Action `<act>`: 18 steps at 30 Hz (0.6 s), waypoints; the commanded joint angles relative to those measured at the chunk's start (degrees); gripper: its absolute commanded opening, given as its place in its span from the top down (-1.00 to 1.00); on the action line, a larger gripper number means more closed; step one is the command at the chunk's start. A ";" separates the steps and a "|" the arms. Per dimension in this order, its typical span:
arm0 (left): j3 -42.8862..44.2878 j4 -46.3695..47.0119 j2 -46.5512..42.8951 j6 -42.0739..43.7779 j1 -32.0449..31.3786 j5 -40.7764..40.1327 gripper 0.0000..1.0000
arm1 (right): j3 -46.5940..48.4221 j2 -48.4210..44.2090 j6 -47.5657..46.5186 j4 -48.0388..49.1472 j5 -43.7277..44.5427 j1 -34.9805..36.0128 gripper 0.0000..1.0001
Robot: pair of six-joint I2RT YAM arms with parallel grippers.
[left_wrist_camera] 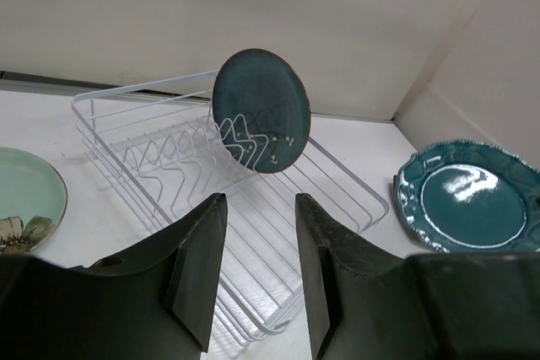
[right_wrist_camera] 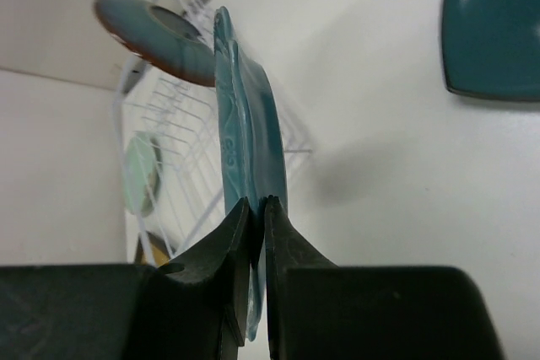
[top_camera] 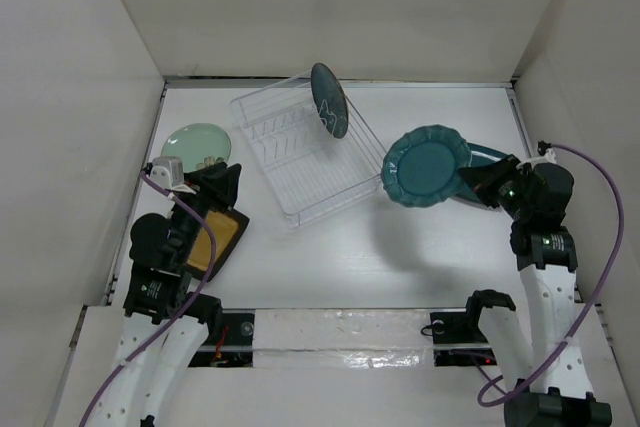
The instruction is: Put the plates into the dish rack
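The clear dish rack [top_camera: 300,162] lies at an angle in the middle of the table, with a round dark teal plate [top_camera: 329,99] standing upright at its far end; both also show in the left wrist view, rack [left_wrist_camera: 152,158] and plate [left_wrist_camera: 260,111]. My right gripper [top_camera: 478,183] is shut on the rim of the scalloped teal plate [top_camera: 425,165] and holds it above the table, right of the rack; it is seen edge-on in the right wrist view [right_wrist_camera: 249,132]. The square teal plate [right_wrist_camera: 494,27] lies flat. My left gripper [left_wrist_camera: 260,204] is open and empty, with the mustard-yellow plate [top_camera: 222,240] under the arm behind it.
The pale mint plate [top_camera: 195,144] lies flat at the left, beside the rack. White walls close in the table on the left, far and right sides. The rack's near corner [top_camera: 295,217] points toward the table's middle.
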 commanded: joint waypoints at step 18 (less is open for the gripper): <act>-0.04 2.32 1.14 0.18 -0.20 0.09 0.30 | 31.07 32.18 -2.14 38.20 1.85 27.14 1.00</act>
